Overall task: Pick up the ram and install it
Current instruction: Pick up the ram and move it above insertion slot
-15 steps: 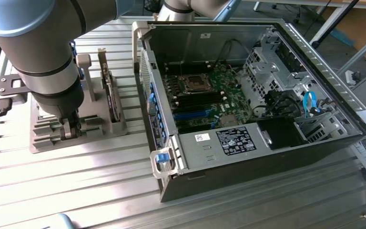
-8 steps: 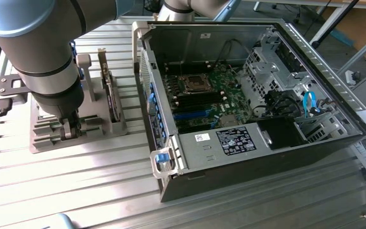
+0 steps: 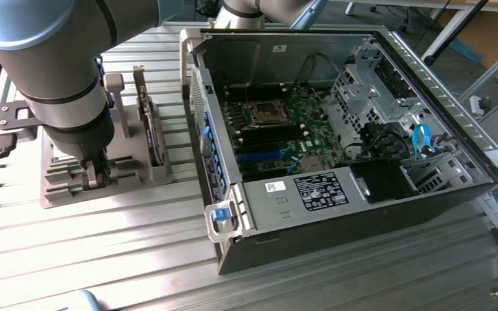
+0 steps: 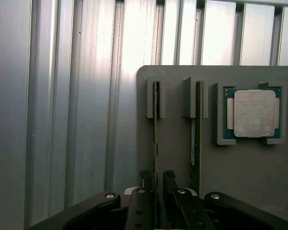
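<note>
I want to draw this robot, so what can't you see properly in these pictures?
Wrist view: the ram stands edge-on, so its chips are hidden, and the gripper covers one end.
Wrist view: the processor chip has printing too faint to read.
Exterior view: the case label has text too small to read.

My claw [image 4: 157, 179] stands open over a grey holder [image 4: 249, 167] on the ribbed metal table [image 4: 77, 120]. My fingers [image 4: 145, 178] sit one on each side of a ram [image 4: 156, 124] standing on edge in its slot; I cannot tell whether they touch it. A second ram [image 4: 197, 134] stands just beside it, and a processor [image 4: 253, 113] lies flat in a square nest beyond that.
</note>
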Available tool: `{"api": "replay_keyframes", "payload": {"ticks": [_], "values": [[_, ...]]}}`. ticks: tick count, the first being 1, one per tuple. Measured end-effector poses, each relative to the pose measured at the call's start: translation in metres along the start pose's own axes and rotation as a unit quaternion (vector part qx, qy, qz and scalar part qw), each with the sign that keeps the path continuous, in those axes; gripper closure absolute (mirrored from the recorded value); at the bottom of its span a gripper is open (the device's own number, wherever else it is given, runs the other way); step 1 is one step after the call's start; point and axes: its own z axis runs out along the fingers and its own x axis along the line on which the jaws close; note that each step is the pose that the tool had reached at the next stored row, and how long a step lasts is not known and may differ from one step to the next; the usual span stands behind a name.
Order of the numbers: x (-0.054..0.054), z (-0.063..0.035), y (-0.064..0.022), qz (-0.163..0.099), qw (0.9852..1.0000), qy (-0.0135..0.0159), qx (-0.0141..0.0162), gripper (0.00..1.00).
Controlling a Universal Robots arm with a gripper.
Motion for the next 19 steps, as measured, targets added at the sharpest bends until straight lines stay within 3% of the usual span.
{"api": "replay_keyframes", "payload": {"ticks": [16,17,19], "values": [[0.0,0.0001,0.0,0.0,1.0,0.0,0.0,0.77],[0.0,0.0001,0.0,0.0,1.0,0.0,0.0,0.85],[0.0,0.0001,0.0,0.0,1.0,0.0,0.0,0.85]]}}
